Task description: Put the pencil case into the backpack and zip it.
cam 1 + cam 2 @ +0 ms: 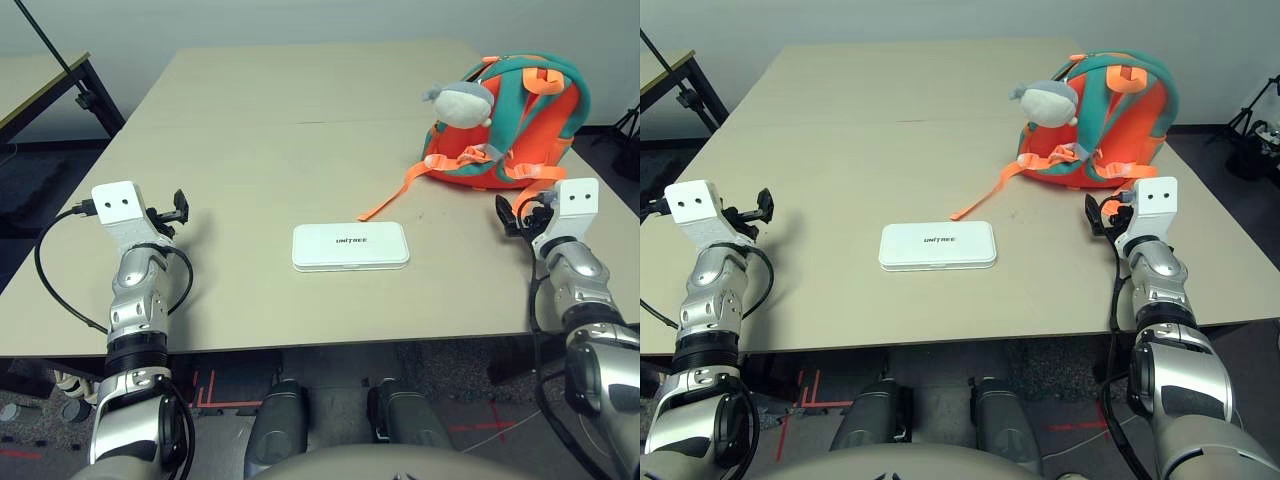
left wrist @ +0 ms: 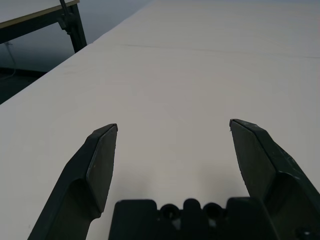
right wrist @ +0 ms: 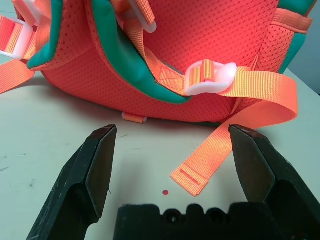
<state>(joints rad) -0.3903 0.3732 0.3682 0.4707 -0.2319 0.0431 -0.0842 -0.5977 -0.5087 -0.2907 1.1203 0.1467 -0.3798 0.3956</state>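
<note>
Closest to the robot, the pencil case (image 1: 350,246) lies flat mid-table, lettering up, nothing touching it. Behind it to the right sits the backpack (image 1: 520,120), straps up, one long strap (image 1: 392,194) trailing toward the case, grey plush charm (image 1: 461,102) at its left side. Right gripper (image 3: 170,145) is spread wide just short of the backpack's base, empty. Left gripper (image 2: 172,145) is wide too, over bare table (image 1: 250,130) well off to the left.

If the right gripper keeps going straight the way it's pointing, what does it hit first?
Most likely the backpack. The open right gripper faces its orange mesh side, and a loose strap end lies on the table between the fingers, so that might brush first. Depth is hard to judge.
</note>
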